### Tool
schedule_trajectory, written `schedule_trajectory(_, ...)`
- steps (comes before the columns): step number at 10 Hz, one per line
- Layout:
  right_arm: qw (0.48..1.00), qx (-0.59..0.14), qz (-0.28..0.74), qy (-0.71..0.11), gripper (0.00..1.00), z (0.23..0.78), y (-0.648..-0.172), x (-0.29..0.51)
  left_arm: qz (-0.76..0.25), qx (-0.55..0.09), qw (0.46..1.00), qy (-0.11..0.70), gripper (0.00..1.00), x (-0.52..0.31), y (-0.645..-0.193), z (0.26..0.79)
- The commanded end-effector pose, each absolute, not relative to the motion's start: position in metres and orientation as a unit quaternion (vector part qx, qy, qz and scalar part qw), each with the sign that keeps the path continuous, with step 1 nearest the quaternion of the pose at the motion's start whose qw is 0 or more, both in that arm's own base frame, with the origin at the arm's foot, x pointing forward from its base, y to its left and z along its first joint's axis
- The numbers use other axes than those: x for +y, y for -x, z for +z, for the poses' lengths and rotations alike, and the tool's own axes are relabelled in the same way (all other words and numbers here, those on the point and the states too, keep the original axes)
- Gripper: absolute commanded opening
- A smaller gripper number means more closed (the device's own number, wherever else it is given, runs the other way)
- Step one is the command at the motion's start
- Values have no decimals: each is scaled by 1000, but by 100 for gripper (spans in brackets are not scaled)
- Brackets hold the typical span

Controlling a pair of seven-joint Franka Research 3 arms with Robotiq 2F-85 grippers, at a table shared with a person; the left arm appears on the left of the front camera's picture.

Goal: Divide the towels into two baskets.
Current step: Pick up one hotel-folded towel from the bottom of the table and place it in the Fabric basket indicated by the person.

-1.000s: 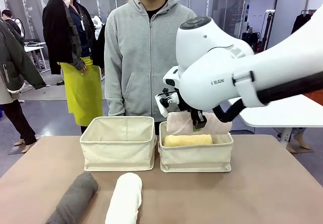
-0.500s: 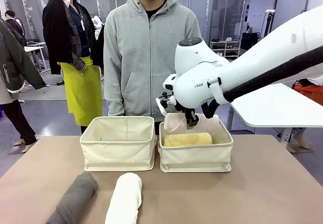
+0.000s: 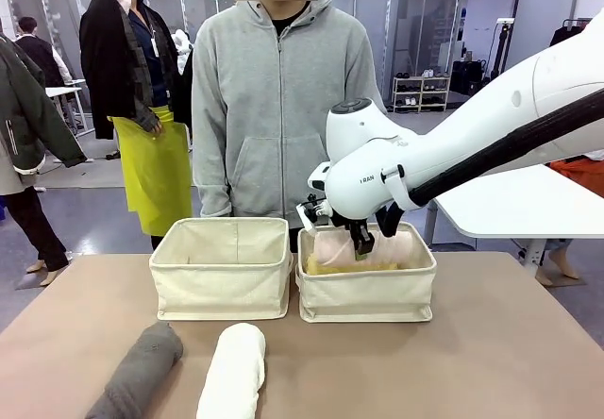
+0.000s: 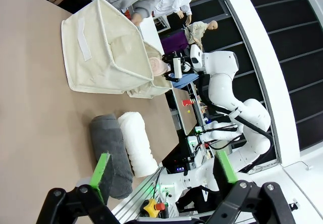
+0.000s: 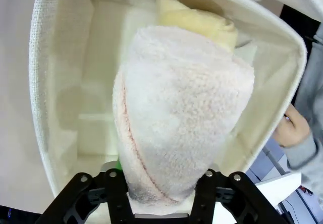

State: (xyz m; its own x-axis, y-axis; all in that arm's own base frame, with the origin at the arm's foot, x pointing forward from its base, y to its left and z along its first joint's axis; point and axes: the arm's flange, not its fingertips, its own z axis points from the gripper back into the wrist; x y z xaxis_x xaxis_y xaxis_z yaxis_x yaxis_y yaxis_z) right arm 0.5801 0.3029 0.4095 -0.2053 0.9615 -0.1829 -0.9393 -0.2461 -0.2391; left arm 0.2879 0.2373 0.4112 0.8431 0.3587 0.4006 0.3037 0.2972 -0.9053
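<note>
The right tool (image 3: 361,243) has sunk, taking the cream-peach rolled terry towel (image 5: 181,108) into the cream-beige canvas basket (image 3: 366,296) below it, beside the pale yellow roll (image 5: 197,22); I can't tell if it still pinches. The left tool (image 4: 164,176) is spread, with a dark grey roll (image 4: 113,153) and a white roll (image 4: 139,143) just ahead on the counter (image 3: 491,362).

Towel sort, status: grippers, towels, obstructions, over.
Left gripper open, empty. Right gripper around cream-peach towel, down in right basket with pale yellow towel; grip unclear. Dark grey towel, white towel on table. Person's hand beyond basket rim.

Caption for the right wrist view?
Right hand with the peach towel between its fingers, in the basket with the yellow towel.
</note>
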Motion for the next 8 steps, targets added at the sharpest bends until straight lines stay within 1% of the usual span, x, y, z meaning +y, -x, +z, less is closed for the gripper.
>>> schedule_trajectory(1, 629, -24, 762, 154, 87, 411, -581, 306, 16, -286, 750, 597, 100, 238, -285, 413)
schedule_trajectory(2, 631, -27, 760, 155, 100, 414, -579, 306, 16, -286, 750, 597, 100, 238, -285, 413)
schedule_trajectory(3, 629, -32, 759, 163, 85, 418, -576, 305, 16, -286, 750, 597, 100, 238, -285, 413)
schedule_trajectory(4, 629, -38, 760, 161, 100, 422, -573, 305, 16, -286, 750, 597, 100, 238, -285, 413)
schedule_trajectory(6, 636, -42, 753, 163, 100, 427, -570, 302, 16, -286, 750, 597, 100, 238, -285, 413)
schedule_trajectory(7, 620, -38, 769, 150, 100, 420, -579, 304, 16, -286, 750, 597, 100, 238, -285, 413)
schedule_trajectory(8, 620, -38, 769, 150, 100, 420, -579, 304, 16, -286, 750, 597, 100, 238, -285, 413)
